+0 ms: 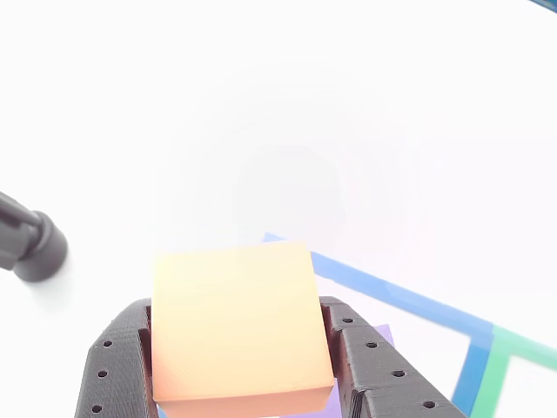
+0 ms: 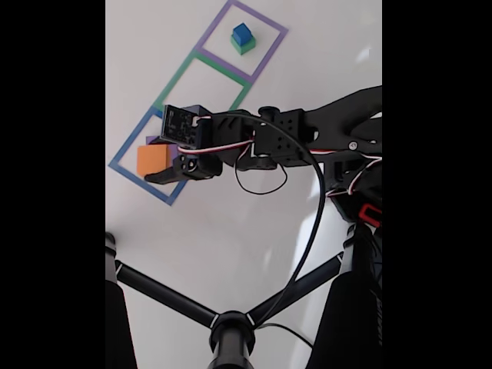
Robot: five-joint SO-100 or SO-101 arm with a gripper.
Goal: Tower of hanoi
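Grip first: your black two-finger gripper [image 1: 243,366] is clenched on the orange plastic cube [image 1: 233,326], one perforated finger [image 1: 115,361] pressed against each side face in the other view. In the fixed view the cube [image 2: 152,160] hangs over the blue taped square [image 2: 123,150] near the left edge of the white tabletop [image 2: 231,231], with a purple block [image 1: 335,396] peeking out just beneath it. The green taped square [image 2: 173,84] sits next along the row, and the purple taped square [image 2: 269,27] at the far end holds a small blue cube [image 2: 242,32] stacked on a green cube [image 2: 244,46].

Whether the orange cube is resting on the purple block or held just above it, you cannot tell. If you are carrying it off, lift straight up before swinging, so the lower block stays put. Keep the squeeze steady, keep the cube level, and steer clear of the black tripod legs [image 2: 165,296] at the near edge.
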